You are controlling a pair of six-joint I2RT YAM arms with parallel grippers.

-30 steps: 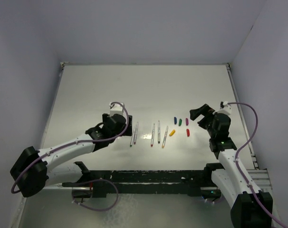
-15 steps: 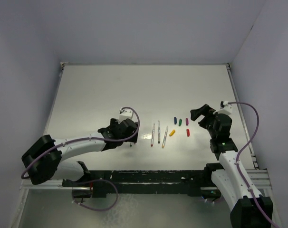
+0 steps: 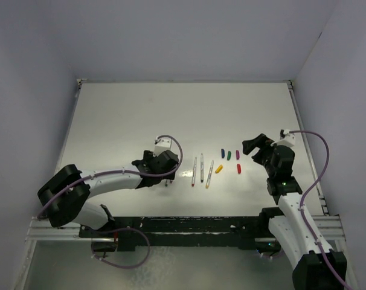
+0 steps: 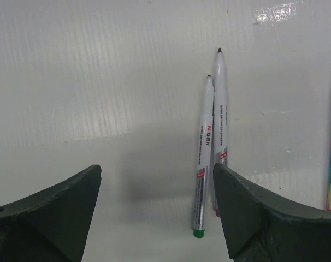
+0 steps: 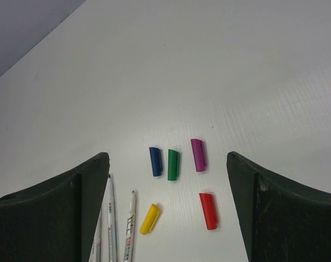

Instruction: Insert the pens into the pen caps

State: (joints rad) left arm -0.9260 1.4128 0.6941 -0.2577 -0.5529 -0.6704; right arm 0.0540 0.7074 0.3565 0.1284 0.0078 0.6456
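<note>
Noted left gripper (image 4: pixel 154 185) spread wide over two pens (image 4: pixel 205 158) lying side by side on table (image 3: pixel 122 115), tips toward 12 o'clock. Noted right gripper (image 5: pixel 166 158) likewise wide above five pen caps (image 5: pixel 173 164), 3 o'clock of pens.

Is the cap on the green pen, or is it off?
Off. The green pen has a bare tip, and the green cap lies loose beside the blue cap.

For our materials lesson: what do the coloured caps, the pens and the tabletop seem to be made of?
Caps: likely plastic, smooth solid colour, slight sheen. Pens: probably plastic barrels, glossy white-silver with printed labels. Tabletop: looks like corrugated plastic sheet, fine parallel ridges.
</note>
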